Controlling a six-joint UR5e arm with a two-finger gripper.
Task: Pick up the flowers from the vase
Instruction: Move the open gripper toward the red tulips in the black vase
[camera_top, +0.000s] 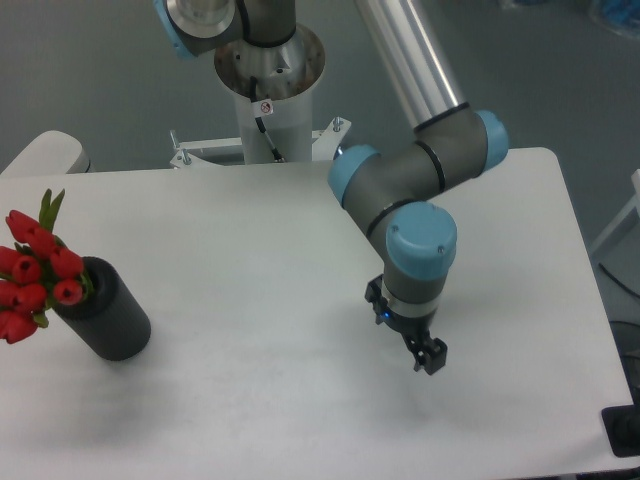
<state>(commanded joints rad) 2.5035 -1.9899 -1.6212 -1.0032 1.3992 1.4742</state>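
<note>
The flowers (30, 270), a bunch of red tulip buds with green leaves, stick out of the top of the vase (108, 312) at the left edge of the white table. The vase is a matte black cylinder standing tilted in the view. My gripper (428, 357) hangs below the blue wrist joint, just above the table right of the middle, far from the vase and flowers. Its fingers are spread apart and nothing is between them.
The white table (280, 230) has its front edge at the bottom and its right edge near my arm (420, 180). The robot's base column (268, 90) stands behind the table's back edge.
</note>
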